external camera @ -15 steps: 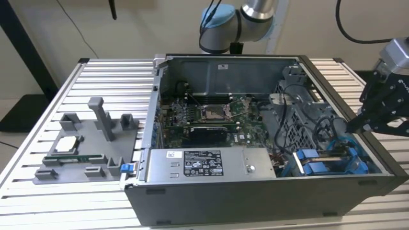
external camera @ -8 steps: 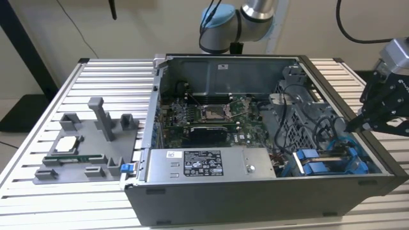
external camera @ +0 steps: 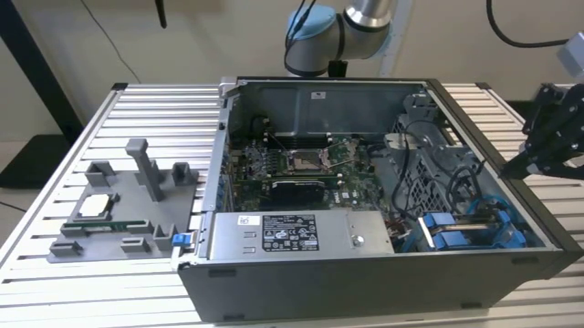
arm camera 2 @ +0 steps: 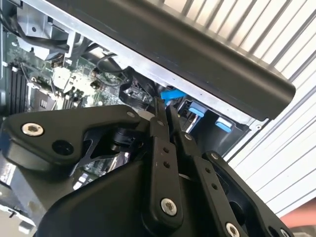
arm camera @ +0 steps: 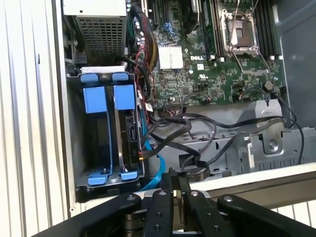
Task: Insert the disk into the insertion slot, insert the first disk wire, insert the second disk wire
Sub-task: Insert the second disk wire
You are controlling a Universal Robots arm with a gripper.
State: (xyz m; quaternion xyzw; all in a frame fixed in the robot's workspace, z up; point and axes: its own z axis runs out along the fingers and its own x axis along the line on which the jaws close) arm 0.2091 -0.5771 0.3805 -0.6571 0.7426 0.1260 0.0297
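Note:
In the first wrist view the disk (arm camera: 130, 132) sits edge-on inside the insertion slot of the grey drive cage (arm camera: 72, 148), under its blue carrier front (arm camera: 124, 96). A second blue-fronted carrier (arm camera: 94, 100) stands beside it. Black wires (arm camera: 173, 129) and a light-blue cable (arm camera: 159, 170) run beside the disk's connector edge; I cannot tell whether they are plugged in. My gripper (arm camera: 174, 180) is shut with nothing between its fingers. It hovers over the case's side wall, a short way from the cage, as the exterior view (external camera: 513, 168) and the second wrist view (arm camera 2: 165, 108) also show.
The open computer case (external camera: 365, 290) lies on a slatted metal table (external camera: 155, 109). Inside are the motherboard (external camera: 301, 164) and the power supply (external camera: 292, 234). A grey fixture (external camera: 128, 205) with parts stands at the exterior view's left. The arm's base (external camera: 342, 34) is behind the case.

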